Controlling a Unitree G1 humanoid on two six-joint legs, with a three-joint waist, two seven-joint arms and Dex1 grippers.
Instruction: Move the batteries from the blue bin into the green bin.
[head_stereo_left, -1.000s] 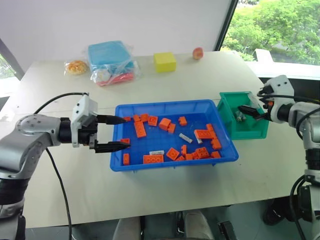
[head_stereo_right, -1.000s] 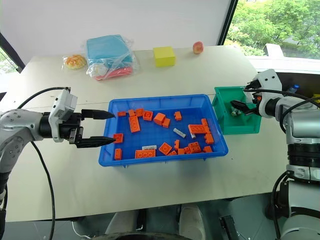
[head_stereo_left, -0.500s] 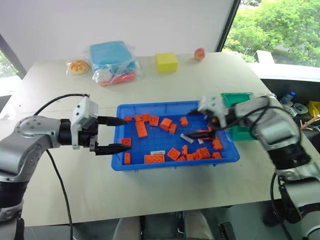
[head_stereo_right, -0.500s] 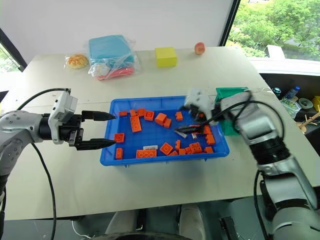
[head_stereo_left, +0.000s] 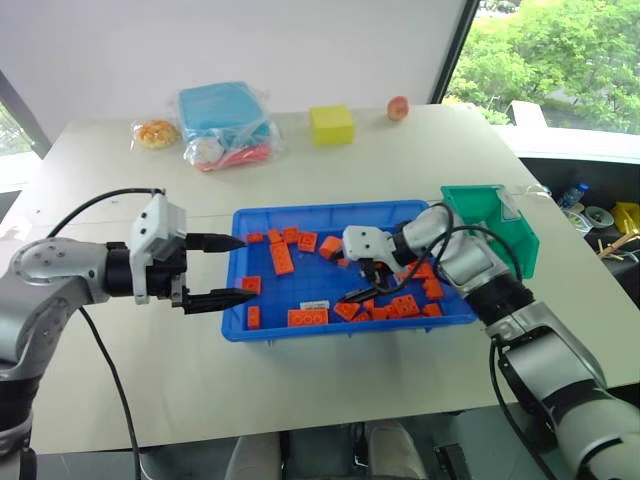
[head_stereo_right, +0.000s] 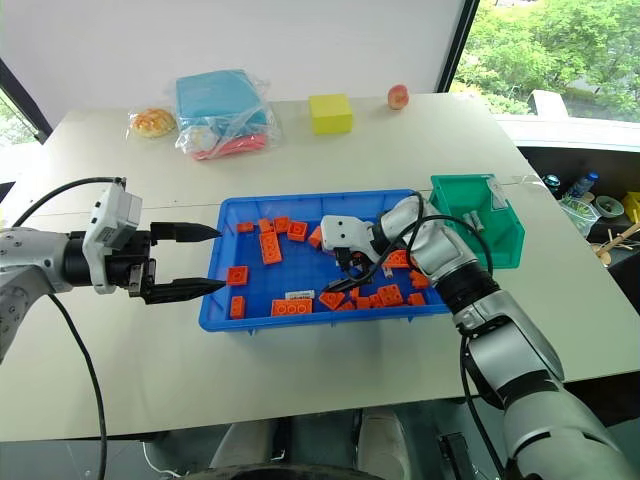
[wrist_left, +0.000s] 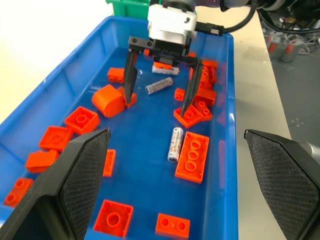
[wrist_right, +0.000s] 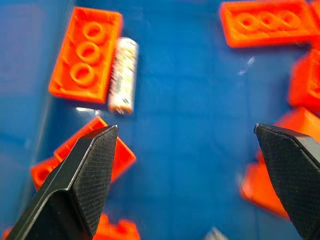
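The blue bin (head_stereo_left: 330, 212) sits mid-table, scattered with orange bricks. One battery (wrist_left: 174, 144) lies beside a three-stud brick; the right wrist view shows it too, as a battery (wrist_right: 123, 75). A second battery (wrist_left: 159, 85) lies farther in, behind the right gripper's fingers. My right gripper (head_stereo_left: 362, 282) hangs open inside the blue bin, pointing down at its floor, with nothing between its fingers. My left gripper (head_stereo_left: 248, 268) is open at the bin's left rim, holding nothing. The green bin (head_stereo_left: 500, 225) stands against the blue bin's right end.
Orange toy bricks (head_stereo_left: 280, 258) lie all around the batteries. At the back of the table are a light-blue box in clear plastic (head_stereo_left: 222, 120), a yellow cube (head_stereo_left: 330, 124), a bun (head_stereo_left: 155, 133) and a small fruit (head_stereo_left: 397, 107).
My right arm swung left from the green bin, across the blue bin and down toward its floor, jaws staying open. The left gripper kept its place.
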